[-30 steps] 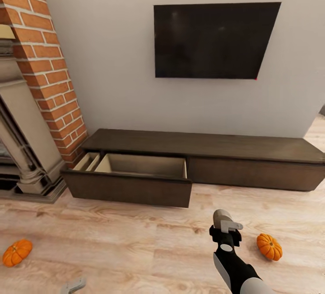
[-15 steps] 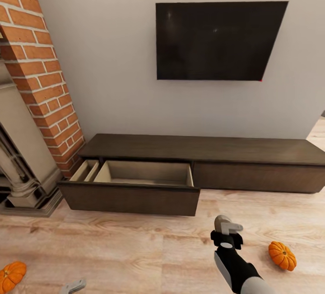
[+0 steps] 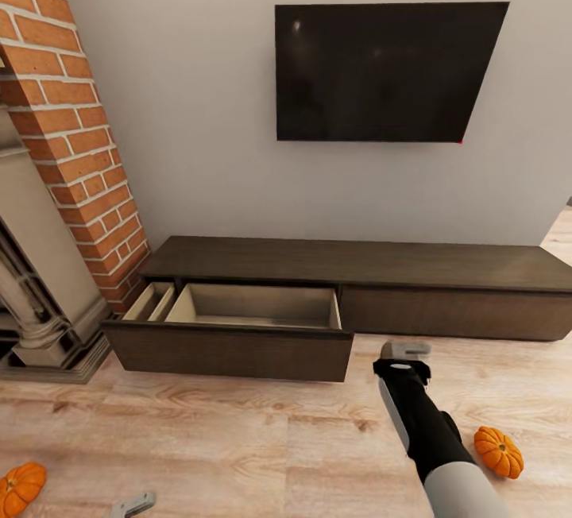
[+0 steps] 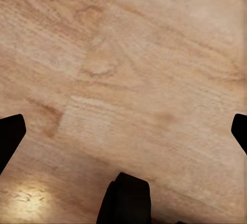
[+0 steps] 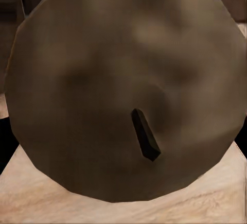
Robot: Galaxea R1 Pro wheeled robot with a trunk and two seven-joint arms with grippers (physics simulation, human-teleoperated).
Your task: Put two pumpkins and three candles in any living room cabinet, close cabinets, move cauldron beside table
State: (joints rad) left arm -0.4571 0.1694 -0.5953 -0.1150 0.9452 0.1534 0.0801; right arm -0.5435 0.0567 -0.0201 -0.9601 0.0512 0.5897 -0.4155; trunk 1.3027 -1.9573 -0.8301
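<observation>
To do this step well, the right gripper should carry its candle forward and left over the dark front of the open drawer, clear the rim, then lower it into the tan interior before letting go. The candle is pinched between the fingers, its wick facing the right wrist camera. The left gripper hangs spread over bare floor. One pumpkin lies near right, another pumpkin near left.

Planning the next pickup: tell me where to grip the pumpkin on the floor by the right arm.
Take the pumpkin from above, across its widest middle. It sits upright on the bare floor, squat and ribbed, so side grips at mid-height should hold best.
</observation>
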